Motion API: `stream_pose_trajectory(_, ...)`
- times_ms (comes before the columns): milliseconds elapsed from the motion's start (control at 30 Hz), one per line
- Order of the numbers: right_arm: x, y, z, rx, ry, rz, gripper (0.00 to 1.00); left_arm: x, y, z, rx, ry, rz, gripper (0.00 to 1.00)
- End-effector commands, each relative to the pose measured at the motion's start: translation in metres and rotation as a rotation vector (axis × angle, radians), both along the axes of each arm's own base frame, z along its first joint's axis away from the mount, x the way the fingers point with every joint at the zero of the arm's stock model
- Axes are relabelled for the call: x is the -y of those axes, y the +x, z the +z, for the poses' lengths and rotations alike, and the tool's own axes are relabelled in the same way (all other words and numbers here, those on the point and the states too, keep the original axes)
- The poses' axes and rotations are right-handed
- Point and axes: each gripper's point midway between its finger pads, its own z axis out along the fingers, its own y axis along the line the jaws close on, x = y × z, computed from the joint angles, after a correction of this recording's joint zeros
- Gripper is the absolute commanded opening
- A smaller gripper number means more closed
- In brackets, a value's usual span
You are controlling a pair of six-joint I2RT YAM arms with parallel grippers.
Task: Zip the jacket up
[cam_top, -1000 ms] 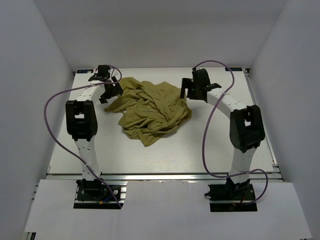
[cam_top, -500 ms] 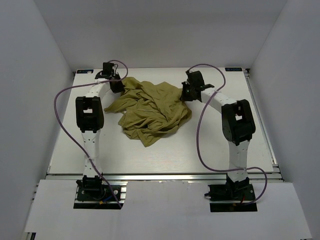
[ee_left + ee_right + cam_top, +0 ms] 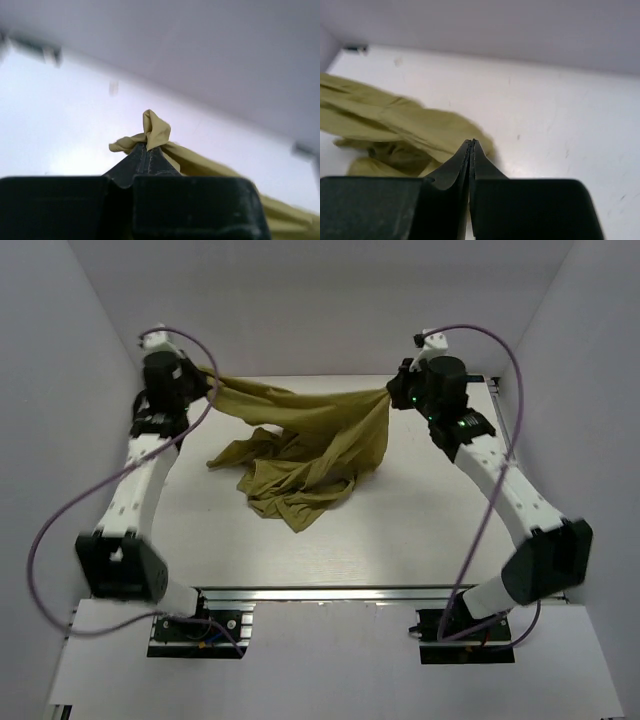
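The olive jacket hangs stretched between my two raised grippers, its lower part still crumpled on the table. My left gripper is shut on one upper edge; in the left wrist view a tuft of the jacket pokes out above the closed left gripper. My right gripper is shut on the opposite edge. In the right wrist view the right gripper has its tips pressed together, with the jacket trailing away to the left. No zipper shows in any view.
The white table lies inside a white-walled enclosure, with the walls close beside both raised arms. Purple cables loop off each arm. A metal rail runs along the near edge.
Both grippers closed on the jacket's far edges, then rose and moved apart, lifting its upper part off the table and pulling it taut between them.
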Motion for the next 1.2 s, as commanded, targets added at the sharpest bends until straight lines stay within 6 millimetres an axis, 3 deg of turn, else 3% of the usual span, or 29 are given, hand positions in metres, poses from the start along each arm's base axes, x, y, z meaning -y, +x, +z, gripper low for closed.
stream_pose_trajectory(0, 0.025, -0.021, 0.082, 0.232, -0.01, -0.058, 0.0, -0.032, -0.053, 0.119, 0.32, 0.024, 0.166, 0.0)
stream_pose_trajectory(33, 0.035, -0.037, 0.11, 0.293, 0.009, -0.075, 0.0, -0.035, -0.066, 0.134, 0.355, 0.019, 0.181, 0.0)
stream_pose_trajectory(67, 0.04, -0.045, 0.123, 0.327, 0.017, -0.084, 0.0, -0.039, -0.092, 0.163, 0.428, 0.017, 0.191, 0.0)
stream_pose_trajectory(300, 0.093, -0.143, 0.262, 0.662, 0.094, -0.16, 0.0, -0.051, -0.202, 0.27, 0.69, 0.015, 0.23, 0.0)
stream_pose_trajectory(333, 0.096, -0.16, 0.285, 0.719, 0.107, -0.147, 0.0, -0.051, -0.215, 0.282, 0.723, 0.013, 0.225, 0.0)
stream_pose_trajectory(400, 0.101, -0.186, 0.311, 0.775, 0.12, -0.117, 0.0, -0.051, -0.256, 0.32, 0.838, 0.01, 0.217, 0.0)
stream_pose_trajectory(433, 0.106, -0.208, 0.337, 0.835, 0.146, -0.106, 0.0, -0.05, -0.269, 0.333, 0.879, 0.006, 0.208, 0.0)
stream_pose_trajectory(500, 0.108, -0.231, 0.357, 0.885, 0.158, -0.07, 0.0, -0.045, -0.294, 0.36, 0.957, 0.011, 0.174, 0.0)
stream_pose_trajectory(533, 0.11, -0.241, 0.366, 0.909, 0.169, -0.06, 0.0, -0.04, -0.321, 0.388, 1.037, 0.007, 0.135, 0.0)
stream_pose_trajectory(567, 0.115, -0.26, 0.383, 0.956, 0.187, -0.053, 0.0, -0.036, -0.332, 0.401, 1.074, 0.008, 0.115, 0.0)
stream_pose_trajectory(600, 0.119, -0.268, 0.388, 0.972, 0.191, -0.053, 0.0, -0.034, -0.331, 0.411, 1.09, 0.012, 0.099, 0.0)
stream_pose_trajectory(633, 0.122, -0.277, 0.393, 0.988, 0.2, -0.056, 0.0, -0.033, -0.361, 0.438, 1.176, -0.001, 0.09, 0.0)
stream_pose_trajectory(700, 0.132, -0.296, 0.403, 1.025, 0.214, -0.071, 0.0, -0.033, -0.375, 0.459, 1.233, -0.004, 0.086, 0.0)
stream_pose_trajectory(733, 0.138, -0.3, 0.405, 1.03, 0.222, -0.096, 0.0, -0.032, -0.362, 0.466, 1.232, -0.007, 0.085, 0.0)
stream_pose_trajectory(767, 0.143, -0.304, 0.406, 1.034, 0.226, -0.111, 0.0, -0.036, -0.386, 0.484, 1.299, -0.021, 0.103, 0.0)
stream_pose_trajectory(800, 0.147, -0.309, 0.407, 1.04, 0.233, -0.124, 0.0, -0.036, -0.388, 0.492, 1.324, -0.028, 0.106, 0.0)
stream_pose_trajectory(867, 0.156, -0.305, 0.404, 1.036, 0.211, -0.181, 0.0, -0.034, -0.37, 0.496, 1.325, -0.049, 0.094, 0.0)
stream_pose_trajectory(933, 0.15, -0.281, 0.385, 0.96, 0.184, -0.195, 0.0, -0.025, -0.343, 0.489, 1.283, -0.055, 0.049, 0.0)
stream_pose_trajectory(967, 0.144, -0.268, 0.372, 0.916, 0.17, -0.187, 0.0, -0.019, -0.317, 0.48, 1.235, -0.081, 0.014, 0.0)
stream_pose_trajectory(1000, 0.137, -0.251, 0.355, 0.861, 0.145, -0.178, 0.0, -0.006, -0.277, 0.456, 1.146, -0.073, -0.046, 0.0)
stream_pose_trajectory(1033, 0.122, -0.219, 0.315, 0.754, 0.12, -0.157, 0.0, 0.001, -0.25, 0.44, 1.09, -0.087, -0.081, 0.0)
stream_pose_trajectory(1067, 0.112, -0.2, 0.289, 0.689, 0.102, -0.14, 0.0, 0.01, -0.212, 0.422, 1.031, -0.125, -0.12, 0.0)
stream_pose_trajectory(1100, 0.102, -0.184, 0.264, 0.632, 0.079, -0.119, 0.0, 0.027, -0.173, 0.389, 0.937, -0.13, -0.199, 0.0)
stream_pose_trajectory(1133, 0.086, -0.159, 0.215, 0.515, 0.064, -0.086, 0.0, 0.034, -0.149, 0.371, 0.887, -0.15, -0.232, 0.0)
stream_pose_trajectory(1167, 0.076, -0.143, 0.186, 0.443, 0.058, -0.072, 0.0, 0.044, -0.1, 0.34, 0.803, -0.187, -0.266, 0.0)
